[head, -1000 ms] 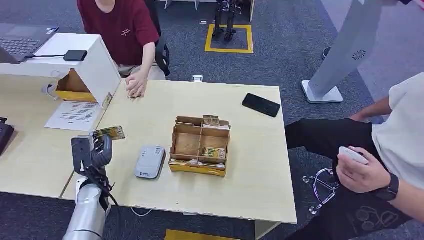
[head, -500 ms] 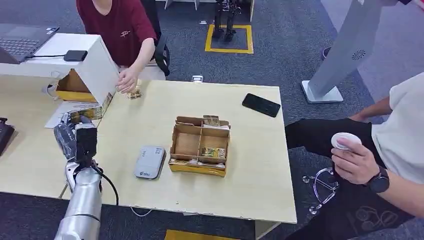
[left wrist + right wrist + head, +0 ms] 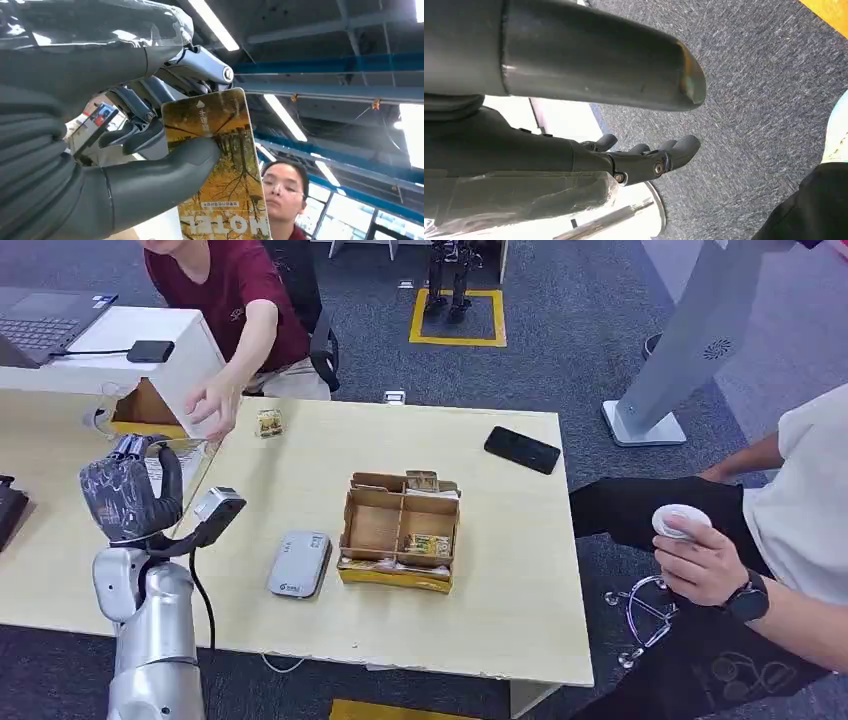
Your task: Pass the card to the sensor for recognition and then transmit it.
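My left hand point(image 3: 130, 496) is raised over the table's left side, its back towards the head view. In the left wrist view this hand point(image 3: 95, 170) pinches a yellow hotel card point(image 3: 220, 165) between the thumb point(image 3: 165, 172) and the fingers, with the card standing up clear of them. The grey card sensor point(image 3: 300, 563) lies flat on the table to the right of that hand. A person in a red shirt reaches a hand point(image 3: 212, 406) towards my left hand. My right hand point(image 3: 644, 160) hangs over the carpet with its fingers apart and nothing in it.
A partitioned cardboard box point(image 3: 400, 530) with cards stands mid-table. A second card point(image 3: 267, 423) lies near the far edge and a black phone point(image 3: 522, 450) at the far right. A white stand point(image 3: 185, 360) with a laptop is at the left. A seated person point(image 3: 740, 570) is at the right.
My left hand has lifted and swung left away from the sensor, turning the card upright. The person in red raised a hand off the table, left a card there, and reaches towards my hand.
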You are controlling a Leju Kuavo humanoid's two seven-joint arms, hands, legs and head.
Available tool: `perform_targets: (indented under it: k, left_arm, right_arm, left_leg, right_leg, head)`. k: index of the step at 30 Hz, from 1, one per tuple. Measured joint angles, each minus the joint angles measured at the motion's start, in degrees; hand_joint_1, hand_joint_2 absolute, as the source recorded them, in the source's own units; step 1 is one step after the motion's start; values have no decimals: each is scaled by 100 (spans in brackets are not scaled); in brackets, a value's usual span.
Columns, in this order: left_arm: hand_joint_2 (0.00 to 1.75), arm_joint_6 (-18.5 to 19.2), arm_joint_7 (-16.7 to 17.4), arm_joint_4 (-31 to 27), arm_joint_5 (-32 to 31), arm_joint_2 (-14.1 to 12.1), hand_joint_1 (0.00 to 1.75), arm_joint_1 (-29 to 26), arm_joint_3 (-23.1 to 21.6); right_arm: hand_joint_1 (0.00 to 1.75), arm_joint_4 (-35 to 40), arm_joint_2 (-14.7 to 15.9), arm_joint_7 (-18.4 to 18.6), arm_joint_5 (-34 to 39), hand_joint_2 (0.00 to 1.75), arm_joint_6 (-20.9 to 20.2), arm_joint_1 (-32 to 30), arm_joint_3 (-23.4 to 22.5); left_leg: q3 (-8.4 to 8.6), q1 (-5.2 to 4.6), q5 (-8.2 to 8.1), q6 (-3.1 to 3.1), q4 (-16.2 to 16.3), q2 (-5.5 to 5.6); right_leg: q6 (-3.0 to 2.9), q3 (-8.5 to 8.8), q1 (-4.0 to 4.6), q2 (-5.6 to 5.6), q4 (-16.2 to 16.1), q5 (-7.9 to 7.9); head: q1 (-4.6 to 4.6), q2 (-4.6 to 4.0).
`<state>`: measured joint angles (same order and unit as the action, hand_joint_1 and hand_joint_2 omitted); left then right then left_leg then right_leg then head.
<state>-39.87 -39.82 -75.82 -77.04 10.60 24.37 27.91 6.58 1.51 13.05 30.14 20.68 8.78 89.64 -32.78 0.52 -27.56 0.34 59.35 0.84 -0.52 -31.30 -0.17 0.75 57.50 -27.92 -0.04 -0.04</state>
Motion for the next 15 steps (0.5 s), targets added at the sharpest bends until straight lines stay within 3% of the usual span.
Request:
perform_targets:
  k: [15]
  left_arm:
    - [175, 0, 0, -179, -509, 195, 175, 258, 400]
  right_arm:
    - [0, 0, 0, 20, -50, 0, 9, 8, 0]
  left_leg:
    - [0, 0, 4, -1, 0, -1]
  right_leg:
    - [-2, -1, 0, 0, 0, 2]
  head:
    - [-2, 0]
